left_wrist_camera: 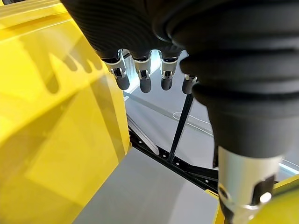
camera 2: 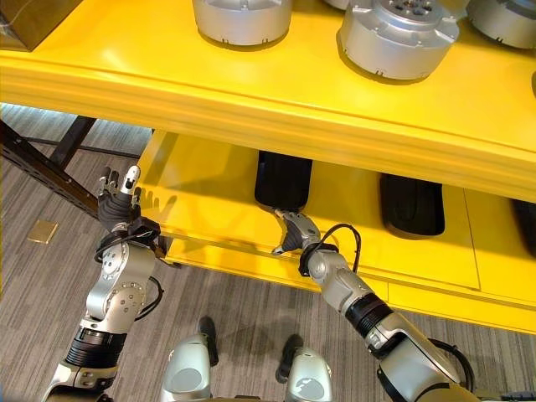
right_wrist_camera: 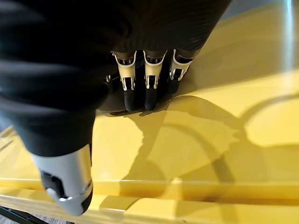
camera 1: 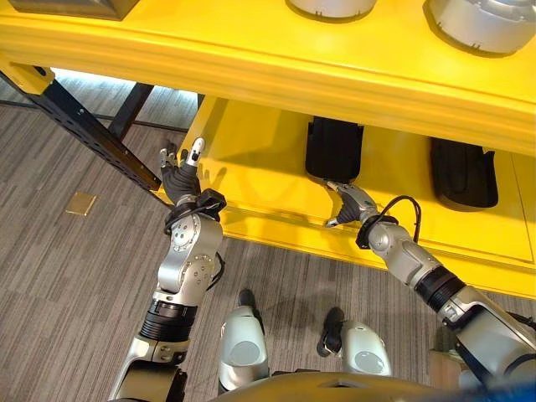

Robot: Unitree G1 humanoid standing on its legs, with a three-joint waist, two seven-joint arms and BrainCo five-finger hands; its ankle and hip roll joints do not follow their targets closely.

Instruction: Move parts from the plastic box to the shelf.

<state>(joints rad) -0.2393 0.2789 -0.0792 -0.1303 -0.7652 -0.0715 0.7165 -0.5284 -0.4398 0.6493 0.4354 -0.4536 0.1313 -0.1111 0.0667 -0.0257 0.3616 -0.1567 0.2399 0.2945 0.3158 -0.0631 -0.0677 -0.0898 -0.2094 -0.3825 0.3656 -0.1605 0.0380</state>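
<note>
The yellow shelf (camera 1: 276, 71) has two tiers. On its lower tier lie at least three black parts: one (camera 1: 333, 148) toward the middle and the others further to the robot's right, well apart from each other. On the upper tier stand round silver parts (camera 2: 399, 38), with a dark box to the left of them. The right hand (camera 1: 350, 203) reaches onto the lower tier, its fingers (right_wrist_camera: 148, 88) straight and pointing at the near end of the middle black part, their dark tips at or just short of its edge; whether they touch it cannot be told. The hand grasps nothing. The left hand (camera 1: 182, 172) is raised at the left end of the lower tier, beside the shelf's black frame (camera 1: 92, 126), fingers (left_wrist_camera: 141, 74) straight and spread, thumb apart, holding nothing and touching nothing that can be seen. Below the shelf is grey striped floor (camera 1: 59, 276), with a small tan square (camera 1: 81, 203) lying on it to the left.
</note>
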